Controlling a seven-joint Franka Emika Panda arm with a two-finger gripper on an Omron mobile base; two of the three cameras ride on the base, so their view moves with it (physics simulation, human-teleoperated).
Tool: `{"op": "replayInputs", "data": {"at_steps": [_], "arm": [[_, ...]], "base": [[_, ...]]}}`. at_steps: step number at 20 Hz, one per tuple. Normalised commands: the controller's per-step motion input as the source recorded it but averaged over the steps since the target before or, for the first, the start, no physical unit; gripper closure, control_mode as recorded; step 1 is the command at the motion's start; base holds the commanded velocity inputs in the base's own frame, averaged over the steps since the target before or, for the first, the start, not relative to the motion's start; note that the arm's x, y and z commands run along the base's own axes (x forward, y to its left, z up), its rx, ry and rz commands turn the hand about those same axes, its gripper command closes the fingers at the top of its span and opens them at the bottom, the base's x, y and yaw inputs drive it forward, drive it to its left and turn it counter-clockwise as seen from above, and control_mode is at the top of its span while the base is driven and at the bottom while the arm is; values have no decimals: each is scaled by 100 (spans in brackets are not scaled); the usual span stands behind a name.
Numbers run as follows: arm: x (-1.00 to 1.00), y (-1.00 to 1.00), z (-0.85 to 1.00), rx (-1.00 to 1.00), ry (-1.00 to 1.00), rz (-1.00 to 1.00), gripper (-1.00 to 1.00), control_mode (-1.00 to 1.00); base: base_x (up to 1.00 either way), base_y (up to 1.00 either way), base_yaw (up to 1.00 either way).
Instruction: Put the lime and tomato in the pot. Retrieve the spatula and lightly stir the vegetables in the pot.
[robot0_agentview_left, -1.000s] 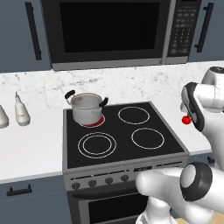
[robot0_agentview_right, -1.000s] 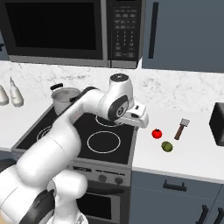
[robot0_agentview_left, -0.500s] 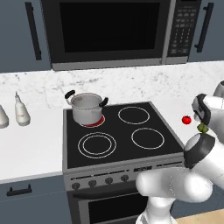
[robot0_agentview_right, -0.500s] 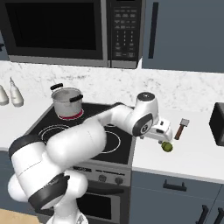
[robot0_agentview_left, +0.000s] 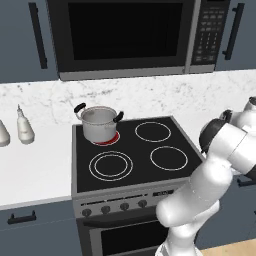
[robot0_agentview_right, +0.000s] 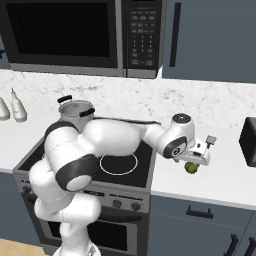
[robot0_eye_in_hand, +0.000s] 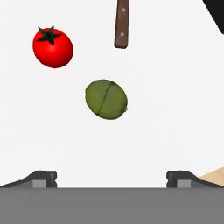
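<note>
My gripper hangs open over the white counter right of the stove, its fingertips wide apart with nothing between them. Just ahead of them lies the green lime. The red tomato sits further off to the left, and the spatula's brown handle runs off the top edge. In the right base view the gripper hovers right above the lime, with the spatula's grey head behind it. The steel pot stands on the stove's back left burner, far from the gripper.
Two white bottles stand on the counter left of the stove. A dark box sits at the counter's far right. A microwave hangs above the stove. The counter's front edge runs close to the lime.
The arm has swung right from over the stove's edge and come down above the lime. In the right base view the hand now covers the tomato. The jaws have stayed open.
</note>
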Motion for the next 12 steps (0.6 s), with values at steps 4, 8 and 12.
{"op": "replayInputs", "data": {"at_steps": [4, 8, 12], "arm": [[47, -35, -45, 0, 0, 6, -100, -100], [38, -18, -35, 0, 0, 17, -100, -100], [36, -20, -16, 0, 1, 19, -100, -100]], "base": [[0, 0, 0], [0, 0, 0], [0, 0, 0]]}}
